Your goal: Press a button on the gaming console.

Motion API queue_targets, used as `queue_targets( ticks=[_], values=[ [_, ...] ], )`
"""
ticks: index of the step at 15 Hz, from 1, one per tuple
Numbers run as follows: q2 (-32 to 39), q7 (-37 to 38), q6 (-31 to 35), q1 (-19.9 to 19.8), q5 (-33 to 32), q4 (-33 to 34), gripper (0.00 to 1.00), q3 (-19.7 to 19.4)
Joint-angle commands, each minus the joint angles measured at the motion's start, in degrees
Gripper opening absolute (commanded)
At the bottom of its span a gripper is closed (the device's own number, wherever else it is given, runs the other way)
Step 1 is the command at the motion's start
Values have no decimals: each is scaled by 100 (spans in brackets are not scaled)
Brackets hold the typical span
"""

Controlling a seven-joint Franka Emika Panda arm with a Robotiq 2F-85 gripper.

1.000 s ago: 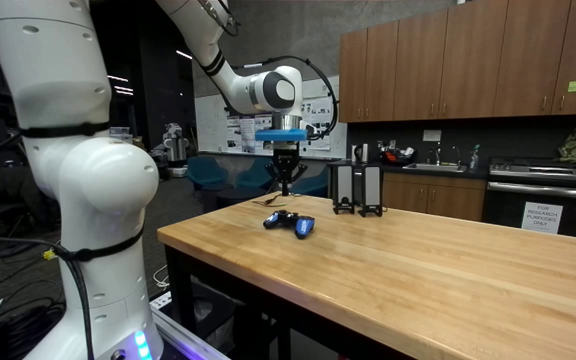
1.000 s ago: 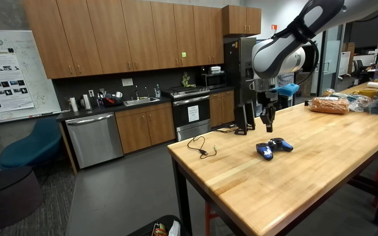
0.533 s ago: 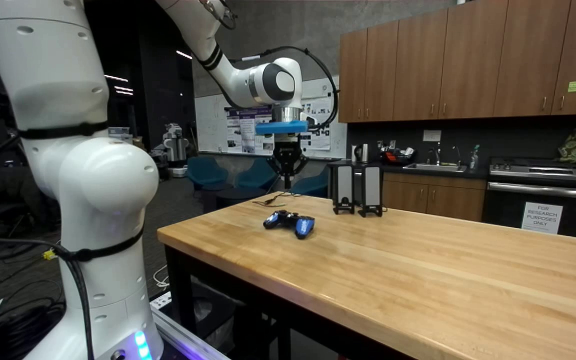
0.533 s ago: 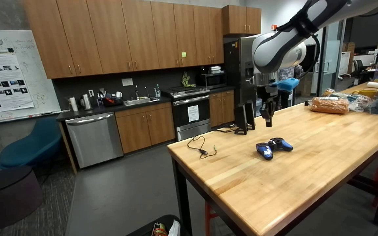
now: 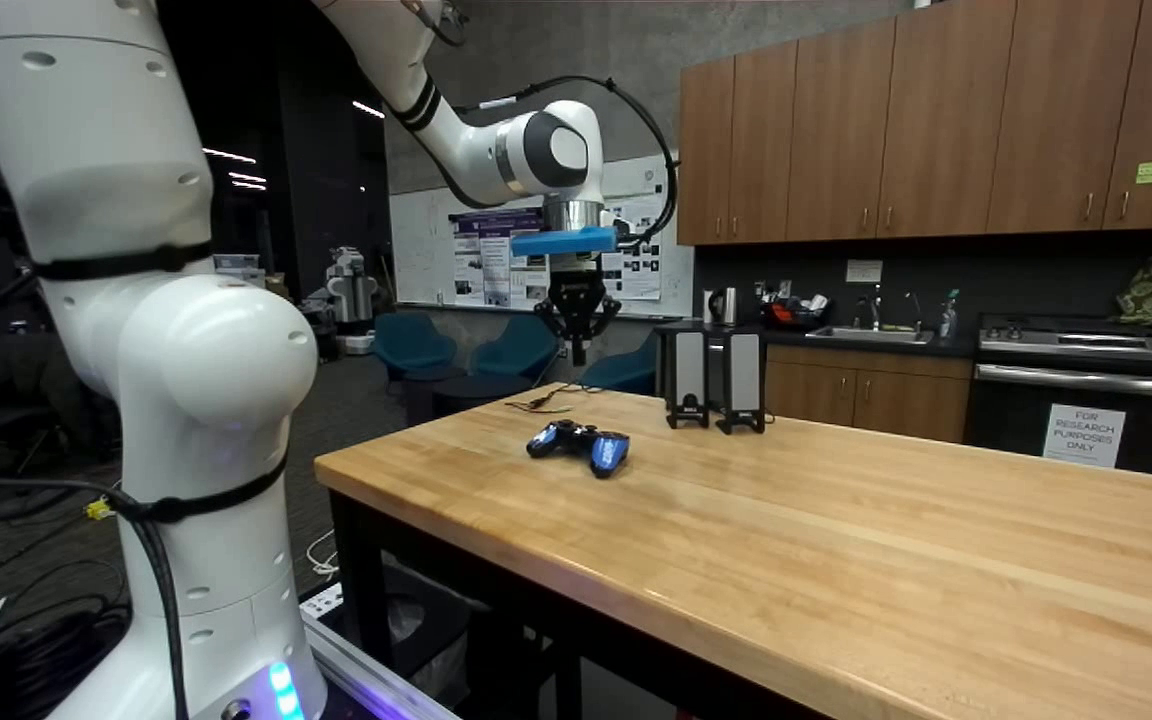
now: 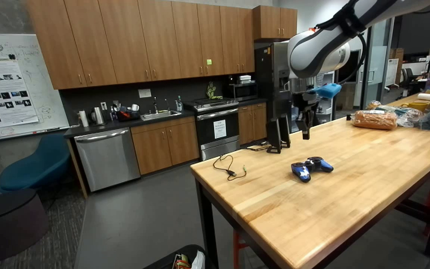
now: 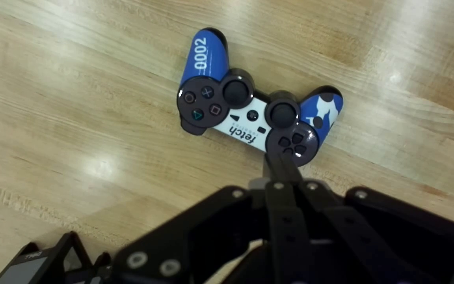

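The gaming console is a black game controller with blue grips, lying flat on the wooden table in both exterior views [image 5: 581, 437] [image 6: 312, 165]. In the wrist view the controller [image 7: 250, 114] shows its shape buttons, two sticks, white centre plate and direction buttons. My gripper [image 5: 579, 358] hangs pointing down, well above the table, also in an exterior view [image 6: 305, 136]. Its fingers are together with nothing between them. In the wrist view the fingertips [image 7: 280, 159] overlap the edge of the direction-button disc and hide a little of it; the exterior views show them apart from the controller.
Two upright black speakers [image 5: 714, 380] stand on the wooden table [image 5: 786, 560] near the controller. A thin cable [image 6: 231, 172] lies by a table corner. A bag of orange items [image 6: 374, 120] and other packages lie farther along the table.
My gripper has risen steadily, farther from the table, still shut. The controller and speakers have not moved.
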Motion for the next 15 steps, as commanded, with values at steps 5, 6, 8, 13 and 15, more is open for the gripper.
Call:
queue_targets(
  ticks=[5,6,8,13,15],
  values=[
    [-150,98,-137,-11,-60,21,50,-18],
    [-148,94,-134,-10,-51,19,58,-20],
    [-144,69,-134,-8,-29,19,69,-28],
    [-156,39,-127,-14,-19,12,100,-48],
    [-144,132,-151,-32,-54,28,100,-49]
  ],
)
